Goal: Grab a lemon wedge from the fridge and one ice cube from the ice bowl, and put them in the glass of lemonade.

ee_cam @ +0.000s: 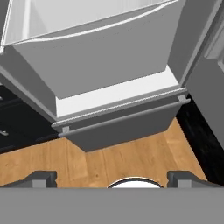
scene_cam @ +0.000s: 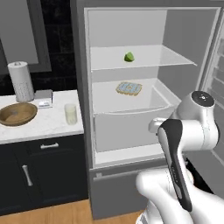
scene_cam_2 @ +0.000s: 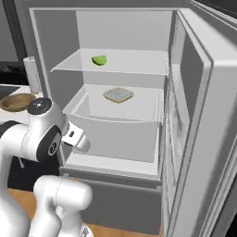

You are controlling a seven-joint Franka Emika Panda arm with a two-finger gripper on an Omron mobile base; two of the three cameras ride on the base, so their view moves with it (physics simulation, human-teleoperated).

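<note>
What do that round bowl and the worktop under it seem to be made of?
The round shallow brown bowl looks like wood: warm brown with a matte, faintly grained surface. The white speckled countertop looks like polished marble or similar stone, judging by its grey veining, though in a rendering it could equally be laminate.

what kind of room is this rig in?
A rendered home kitchen, by the look of it: an open fridge with white shelves, one holding a lemon wedge, beside a marble-look counter over dark cabinets, with a wooden bowl and paper towel roll on top.
</note>
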